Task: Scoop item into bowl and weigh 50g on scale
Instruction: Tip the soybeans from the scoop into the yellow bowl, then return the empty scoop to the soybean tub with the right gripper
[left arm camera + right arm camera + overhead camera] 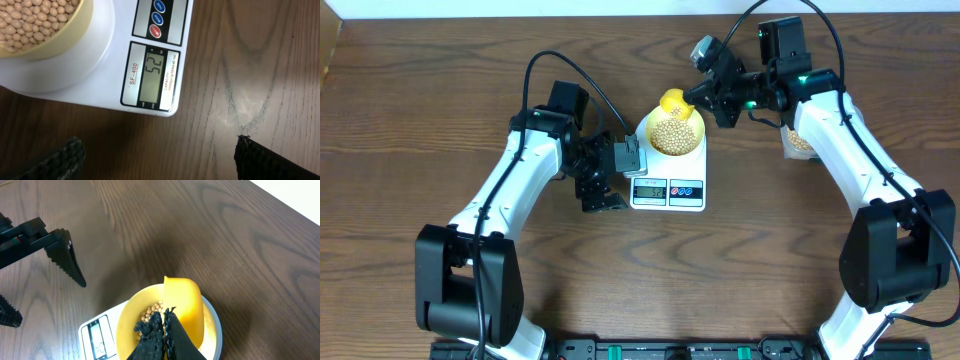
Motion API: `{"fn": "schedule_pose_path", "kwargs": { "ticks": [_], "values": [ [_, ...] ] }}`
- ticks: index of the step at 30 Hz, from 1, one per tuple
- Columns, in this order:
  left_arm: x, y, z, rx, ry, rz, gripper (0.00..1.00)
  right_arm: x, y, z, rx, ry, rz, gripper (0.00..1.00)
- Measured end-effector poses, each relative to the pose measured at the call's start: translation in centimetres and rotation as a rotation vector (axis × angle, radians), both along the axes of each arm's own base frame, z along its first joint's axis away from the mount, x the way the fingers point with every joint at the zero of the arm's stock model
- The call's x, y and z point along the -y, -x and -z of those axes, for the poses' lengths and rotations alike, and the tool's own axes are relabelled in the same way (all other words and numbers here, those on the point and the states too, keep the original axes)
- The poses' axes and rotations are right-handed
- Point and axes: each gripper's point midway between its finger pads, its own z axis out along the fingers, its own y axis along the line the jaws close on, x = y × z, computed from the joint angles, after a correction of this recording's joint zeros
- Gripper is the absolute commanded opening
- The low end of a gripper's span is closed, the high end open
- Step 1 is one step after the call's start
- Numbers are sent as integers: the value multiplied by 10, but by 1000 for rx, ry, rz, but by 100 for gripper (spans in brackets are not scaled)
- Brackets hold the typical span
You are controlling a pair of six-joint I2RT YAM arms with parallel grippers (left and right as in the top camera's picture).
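Note:
The white scale [667,185] sits mid-table with the pale yellow bowl [657,146] on its platform, heaped with tan beans [675,133]. My right gripper [703,98] is shut on a bright yellow scoop [673,103], held over the bowl's far rim. In the right wrist view the gripper [165,317] points up the picture, pinching the scoop [185,305], which holds a few beans [152,312]. My left gripper [605,187] stands open beside the scale's left edge. In the left wrist view its fingers [265,160] are wide apart over bare wood, near the scale's lit display [152,75] and the bowl [75,30].
A clear container [798,140] with more beans lies at the right, mostly hidden under the right arm. The left arm's black fingers [65,260] show at the upper left of the right wrist view. Bare wooden table surrounds the scale.

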Motion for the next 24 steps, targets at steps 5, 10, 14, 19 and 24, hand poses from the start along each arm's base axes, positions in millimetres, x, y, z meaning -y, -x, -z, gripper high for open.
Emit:
{"fn": "schedule_pose_path", "kwargs": {
  "ticks": [5,10,14,19,24],
  "values": [
    [0,0,0,0,0,0,97,0,0,0,0,0,0,1],
    [0,0,0,0,0,0,98,0,0,0,0,0,0,1],
    [0,0,0,0,0,0,97,0,0,0,0,0,0,1],
    [0,0,0,0,0,0,98,0,0,0,-3,-1,3,1],
    [0,0,0,0,0,0,98,-2,-6,-6,-33,-37,51,1]
  ]
}}
